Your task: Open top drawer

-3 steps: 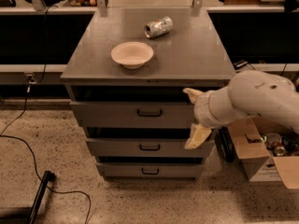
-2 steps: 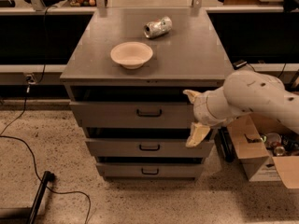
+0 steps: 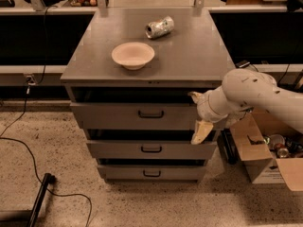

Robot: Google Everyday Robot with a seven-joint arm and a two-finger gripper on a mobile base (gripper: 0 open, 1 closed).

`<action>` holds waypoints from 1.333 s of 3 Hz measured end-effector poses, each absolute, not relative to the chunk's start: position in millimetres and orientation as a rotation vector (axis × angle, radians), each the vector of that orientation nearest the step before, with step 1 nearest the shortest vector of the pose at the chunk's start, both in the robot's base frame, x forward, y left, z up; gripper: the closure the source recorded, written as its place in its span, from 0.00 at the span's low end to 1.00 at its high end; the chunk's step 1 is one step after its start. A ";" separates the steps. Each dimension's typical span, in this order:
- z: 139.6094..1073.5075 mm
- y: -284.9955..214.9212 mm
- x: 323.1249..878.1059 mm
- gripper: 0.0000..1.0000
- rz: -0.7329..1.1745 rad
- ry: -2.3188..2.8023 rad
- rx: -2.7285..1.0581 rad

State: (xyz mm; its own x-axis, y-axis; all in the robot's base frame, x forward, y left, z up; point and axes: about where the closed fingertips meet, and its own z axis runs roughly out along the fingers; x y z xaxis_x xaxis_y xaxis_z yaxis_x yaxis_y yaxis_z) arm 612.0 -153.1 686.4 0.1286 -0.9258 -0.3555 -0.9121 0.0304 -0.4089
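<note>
Grey metal top drawer (image 3: 109, 116) sat just under the cabinet top (image 3: 199, 56), black bar handle (image 3: 151, 114) untouched. My gripper (image 3: 199, 115) was at the drawer front's right end, fingers spread wide, one near its upper edge, one near its lower, holding nothing.

The bowl (image 3: 133, 55) lies toward the bench's (image 3: 199, 56) front edge, the can (image 3: 159, 27) behind it. The gripper (image 3: 199, 115) is before the top drawer's (image 3: 118, 116) right end.
</note>
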 end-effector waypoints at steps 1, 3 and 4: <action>672.0 -168.4 625.7 0.00 -0.037 1.812 -1.866; 658.0 -183.8 625.9 0.39 -0.051 1.870 -1.872; 653.8 -186.6 604.5 0.63 -0.041 1.884 -1.895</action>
